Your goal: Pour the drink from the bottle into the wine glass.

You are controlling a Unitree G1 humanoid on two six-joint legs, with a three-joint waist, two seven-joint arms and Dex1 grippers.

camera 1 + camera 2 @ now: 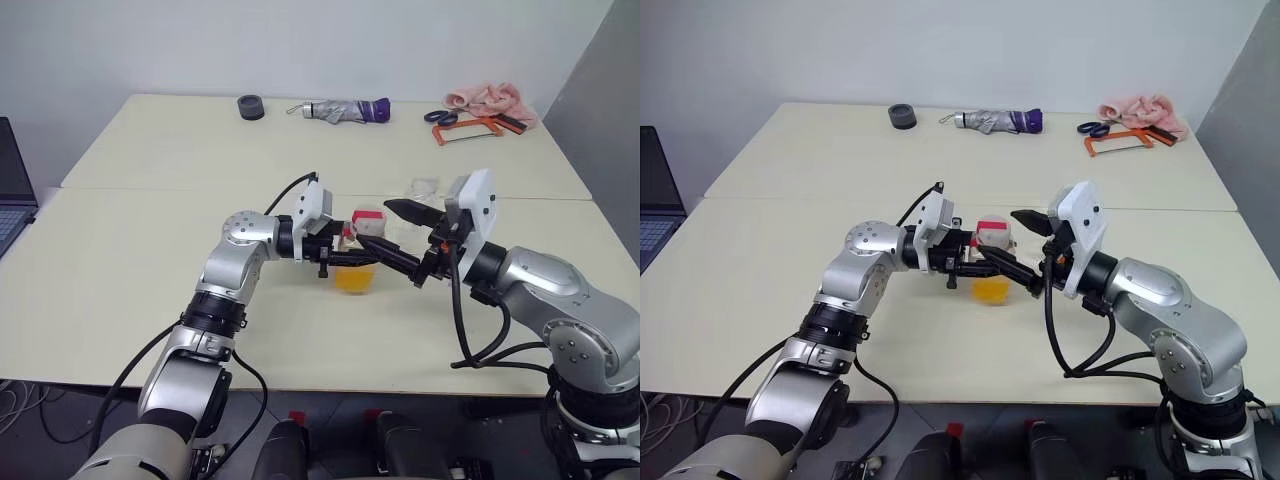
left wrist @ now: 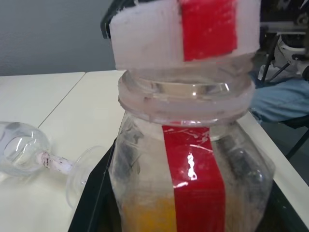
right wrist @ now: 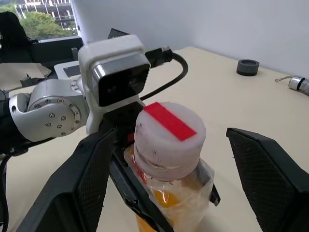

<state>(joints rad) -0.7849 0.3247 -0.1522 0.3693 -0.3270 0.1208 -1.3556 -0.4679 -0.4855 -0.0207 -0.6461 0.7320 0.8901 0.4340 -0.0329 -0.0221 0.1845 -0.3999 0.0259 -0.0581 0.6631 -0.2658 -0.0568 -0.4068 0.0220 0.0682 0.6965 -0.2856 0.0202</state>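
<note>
**A:** Pale tabletop (image 1: pixel 150 290) is seen beneath both arms, with a grey wall behind. Where is the bottle (image 1: pixel 358 255) placed?

**B:** Near mid-table, upright, long axis vertical. It is clenched around the body by the left gripper (image 1: pixel 345 252), which is pointed level toward 3 o'clock. Orange drink (image 1: pixel 354 278) is seen in the lower part only.

**A:** And the cap (image 3: pixel 166 133)?

**B:** It is still on: white with a red strip. It is straddled by the right gripper (image 3: pixel 169 188), whose 2 fingers (image 3: pixel 87 179) are spread wide, 1 on each side, neither touching.

**A:** So the right arm is nearer the cap?

**B:** Yes; it is reached in level from about 4 o'clock. A squeeze on the cap is probably called for next.

**A:** The wine glass (image 2: pixel 29 154)?

**B:** It is seen lying on its side just beyond the bottle, at about 1 o'clock, and it would need to be stood up before pouring.
</note>
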